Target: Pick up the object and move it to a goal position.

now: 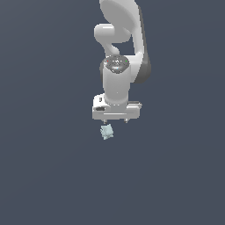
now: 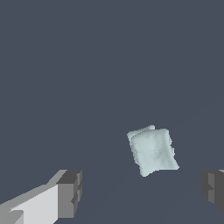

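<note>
You have the white Panda arm [image 1: 117, 48] hanging over a plain dark grey floor [image 1: 44, 176], its gripper [image 1: 115, 119] pointing downward with the jaws spread wide and nothing between them; in the wrist view the two dark finger pads [image 2: 70, 192] stand far apart at either side of the frame. The object [image 1: 106, 132], a tiny pale mint-white lumpy block [image 2: 153, 152], lies on the floor just below the gripper in the exterior view, and slightly toward that view's left of the gripper's midline. In the wrist view it sits off centre, nearer one finger than the other, and its square outline is turned at an angle to the line between the fingers. Here is where you could come unstuck, in my judgement: descend as things stand and the nearer finger may land on the block or nudge it sideways, and closing across its corners rather than its flat faces may make it twist or squirt out, since it is far narrower than the open span. Centre and square up first. No goal marker shows in either view, and no container is visible.
</note>
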You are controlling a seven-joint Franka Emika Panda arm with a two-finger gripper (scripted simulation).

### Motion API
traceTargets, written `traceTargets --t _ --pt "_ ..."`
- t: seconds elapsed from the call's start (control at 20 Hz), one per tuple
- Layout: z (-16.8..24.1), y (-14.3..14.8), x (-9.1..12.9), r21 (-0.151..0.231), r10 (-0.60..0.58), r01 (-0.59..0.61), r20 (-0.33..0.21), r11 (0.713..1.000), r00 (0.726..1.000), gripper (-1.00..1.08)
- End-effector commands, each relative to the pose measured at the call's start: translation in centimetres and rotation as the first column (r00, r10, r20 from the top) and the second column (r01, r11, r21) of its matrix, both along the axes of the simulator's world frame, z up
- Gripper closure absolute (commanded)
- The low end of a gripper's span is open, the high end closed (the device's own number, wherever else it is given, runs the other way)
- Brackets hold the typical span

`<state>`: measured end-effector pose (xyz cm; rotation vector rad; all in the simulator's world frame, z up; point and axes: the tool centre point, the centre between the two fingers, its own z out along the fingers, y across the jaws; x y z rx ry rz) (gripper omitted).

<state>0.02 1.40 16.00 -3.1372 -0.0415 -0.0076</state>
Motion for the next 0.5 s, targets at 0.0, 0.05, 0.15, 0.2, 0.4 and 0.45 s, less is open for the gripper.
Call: traceTargets --t 0.0,0.05,0.15,0.2,0.4,0.45 --pt "0.0 0.0 0.0 0.000 0.000 0.000 0.000 1.000 1.000 -0.92" --pt "0.0 -0.1 0.0 -0.001 -0.001 0.001 0.000 1.000 1.000 -0.92" --pt "0.1 -0.5 0.0 -0.005 -0.009 0.009 0.002 1.000 1.000 -0.92" --pt "0.1 -0.9 0.0 -0.008 -0.016 0.016 0.003 1.000 1.000 -0.92" --pt "0.4 -2.8 0.1 -0.025 -0.050 0.050 0.011 0.998 0.999 -0.92" --pt "0.4 -3.0 0.1 -0.027 -0.054 0.055 0.012 0.998 0.998 -0.92"
